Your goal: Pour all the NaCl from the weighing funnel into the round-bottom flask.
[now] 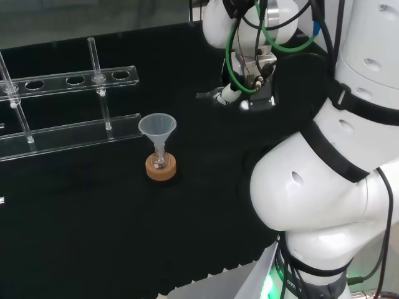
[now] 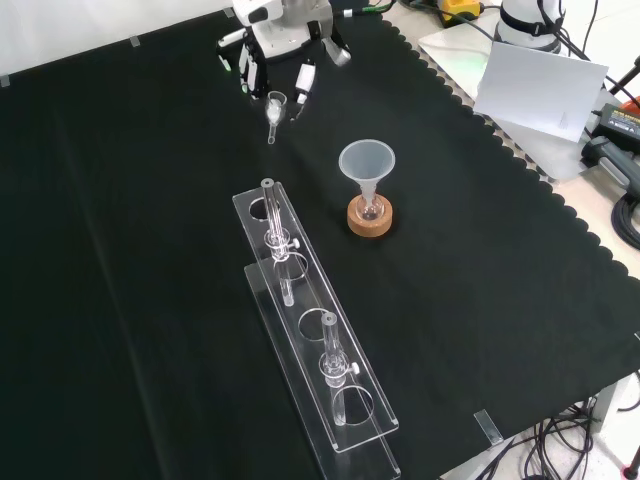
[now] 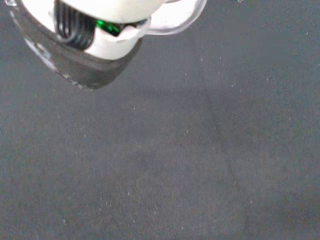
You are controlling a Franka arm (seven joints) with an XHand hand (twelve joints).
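A small round-bottom flask (image 2: 371,209) sits on a cork ring (image 2: 370,222) mid-cloth, with a clear plastic funnel (image 2: 367,160) in its neck. The head view shows the same funnel (image 1: 158,125), flask (image 1: 160,161) and ring (image 1: 161,169). The hand (image 2: 283,32) hangs at the top of the front view, up and left of the flask. A clear weighing funnel (image 2: 275,103) shows between its curled fingers (image 2: 305,78), stem pointing down. In the wrist view a glass rim (image 3: 186,24) lies against a white fingertip (image 3: 112,42) over bare cloth. In the head view the hand (image 1: 229,93) is right of the flask.
A long clear rack (image 2: 312,345) with upright glass tubes runs from mid-cloth toward the front edge, left of the flask; it is at the left in the head view (image 1: 68,81). White sheets (image 2: 540,85) lie beyond the cloth's scalloped right edge.
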